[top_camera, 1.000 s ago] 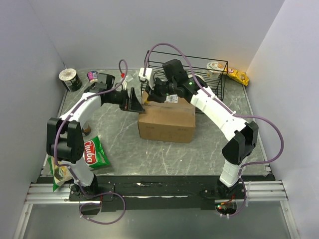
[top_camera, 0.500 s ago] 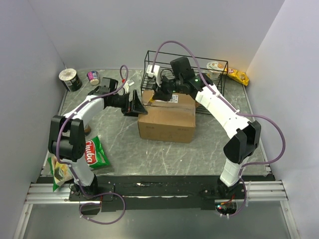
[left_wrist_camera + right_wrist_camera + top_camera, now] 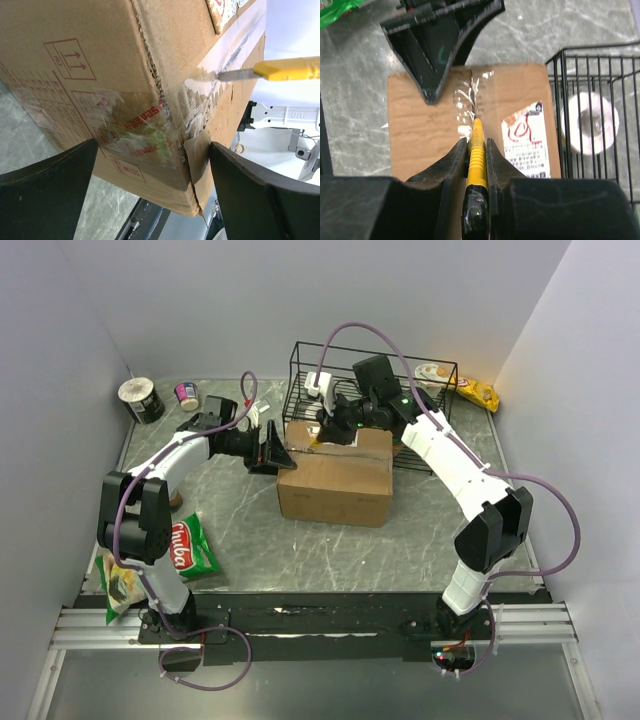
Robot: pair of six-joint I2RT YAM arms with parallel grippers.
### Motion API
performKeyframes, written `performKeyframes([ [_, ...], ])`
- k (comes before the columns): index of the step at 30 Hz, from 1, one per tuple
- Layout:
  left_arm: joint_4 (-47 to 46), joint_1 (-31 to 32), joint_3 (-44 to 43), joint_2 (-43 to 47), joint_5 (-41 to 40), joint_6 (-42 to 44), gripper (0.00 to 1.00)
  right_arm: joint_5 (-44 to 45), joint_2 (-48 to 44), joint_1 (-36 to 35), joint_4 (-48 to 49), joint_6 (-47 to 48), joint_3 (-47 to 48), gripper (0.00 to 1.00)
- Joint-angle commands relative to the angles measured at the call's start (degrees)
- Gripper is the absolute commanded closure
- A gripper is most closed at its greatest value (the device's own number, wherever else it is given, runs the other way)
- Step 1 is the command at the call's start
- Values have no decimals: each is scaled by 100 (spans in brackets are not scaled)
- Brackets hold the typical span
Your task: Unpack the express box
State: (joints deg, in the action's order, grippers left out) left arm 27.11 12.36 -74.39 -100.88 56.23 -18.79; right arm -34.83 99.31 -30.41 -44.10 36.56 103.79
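Observation:
The express box (image 3: pixel 335 475) is a brown carton in the middle of the table with a white label (image 3: pixel 525 140) and a taped top seam (image 3: pixel 470 100). My right gripper (image 3: pixel 338 425) is shut on a yellow utility knife (image 3: pixel 476 150). Its blade tip rests on the seam near the box's left end and also shows in the left wrist view (image 3: pixel 285 69). My left gripper (image 3: pixel 272 450) is open, with its jaws on either side of the box's left end (image 3: pixel 100 75) at the taped edge. The box flaps are closed.
A black wire basket (image 3: pixel 400 390) stands right behind the box, with a white round item (image 3: pixel 590 122) inside. A cup (image 3: pixel 141 398) and a small can (image 3: pixel 186 394) are at the back left. A green chip bag (image 3: pixel 190 545) lies front left, and a yellow packet (image 3: pixel 478 392) back right.
My right gripper has moved right over the box top with the knife. My left gripper has shifted slightly along the box's left end.

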Motion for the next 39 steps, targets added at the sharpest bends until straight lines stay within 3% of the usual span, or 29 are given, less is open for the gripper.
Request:
performKeyframes([
  [1, -31, 38, 170, -195, -903, 156, 2, 169, -412, 123, -196, 62, -104, 100],
  [39, 57, 38, 65, -380, -991, 226, 3, 275, -1001, 905, -714, 45, -491, 100],
])
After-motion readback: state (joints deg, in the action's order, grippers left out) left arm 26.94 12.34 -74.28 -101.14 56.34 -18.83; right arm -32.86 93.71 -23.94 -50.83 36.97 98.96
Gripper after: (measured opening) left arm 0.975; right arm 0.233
